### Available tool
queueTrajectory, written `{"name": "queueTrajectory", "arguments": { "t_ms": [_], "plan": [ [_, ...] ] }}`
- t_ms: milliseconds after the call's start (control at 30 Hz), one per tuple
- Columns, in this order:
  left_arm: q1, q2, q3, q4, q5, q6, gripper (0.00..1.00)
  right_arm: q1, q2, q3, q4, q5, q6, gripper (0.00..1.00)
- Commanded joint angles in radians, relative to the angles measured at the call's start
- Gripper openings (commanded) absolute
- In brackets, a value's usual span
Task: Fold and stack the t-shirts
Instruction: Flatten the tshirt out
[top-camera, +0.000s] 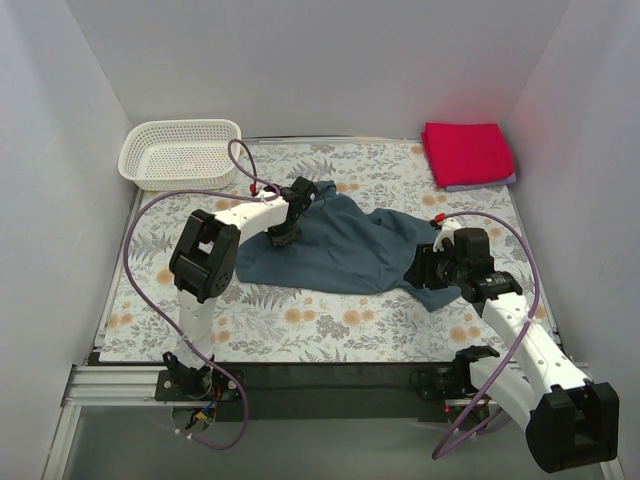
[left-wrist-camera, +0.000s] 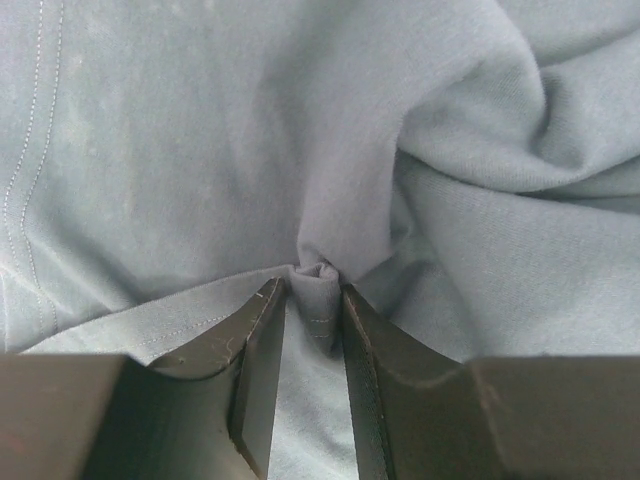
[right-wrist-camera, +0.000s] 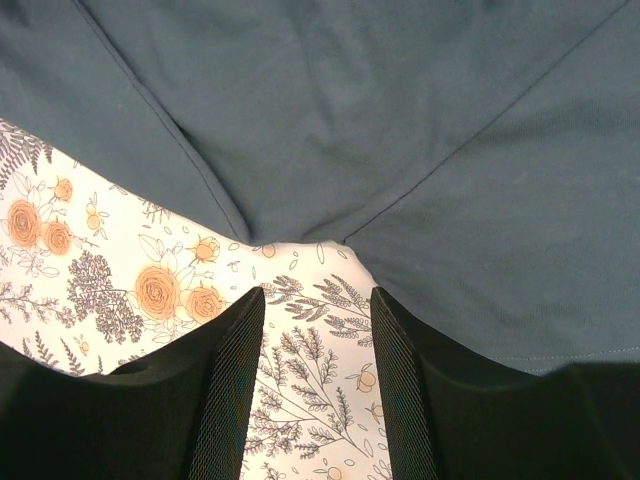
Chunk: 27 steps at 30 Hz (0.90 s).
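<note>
1. White walls (top-camera: 300, 60) box in a table covered by a floral mat (top-camera: 330, 330).
2. Basket (top-camera: 180, 152): white lattice, in the far corner beyond and to the left of the left gripper (left-wrist-camera: 312, 290), well apart from it. Only its own lattice floor shows inside.
3. Red shirt (top-camera: 467, 152): folded square, far beyond the right gripper (right-wrist-camera: 315, 292) in the far right corner. It lies on the lavender shirt (top-camera: 480, 185), of which only a thin edge shows at the near side.
4. Blue shirt (top-camera: 350, 250): crumpled and unfolded on the mat, stretched between the two grippers. Its long axis runs left to right, slanting from the far left end at the left gripper to the near right end at the right gripper.
5. Left gripper: fingers drawn in on a small raised fold of the blue shirt, cloth touching both inner faces. Creases fan out from the pinch, and a line of stitching runs off to its left.
6. Right gripper: fingers apart, low over the mat, with bare print between them. The blue shirt's edge lies just ahead of the tips and is not between them.
</note>
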Motion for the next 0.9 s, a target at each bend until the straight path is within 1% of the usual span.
{"name": "queueTrajectory", "arguments": {
  "t_ms": [0, 300, 533, 667, 867],
  "plan": [
    [-0.007, -0.073, -0.013, -0.027, -0.045, -0.023, 0.28, 0.005, -0.013, -0.006, 0.029, -0.007, -0.011, 0.45],
    [-0.007, -0.119, -0.030, -0.044, -0.045, -0.024, 0.27, 0.007, -0.021, -0.008, 0.028, -0.004, -0.009, 0.46],
    [-0.009, -0.165, -0.071, -0.031, -0.034, -0.026, 0.26, 0.007, -0.022, -0.006, 0.029, -0.002, -0.009, 0.45],
    [-0.009, -0.168, -0.093, -0.025, -0.026, -0.026, 0.26, 0.007, -0.021, -0.008, 0.029, -0.003, -0.011, 0.46],
    [-0.009, -0.173, -0.129, -0.010, -0.019, -0.032, 0.22, 0.005, -0.022, -0.009, 0.029, -0.004, -0.011, 0.46]
  ]
}}
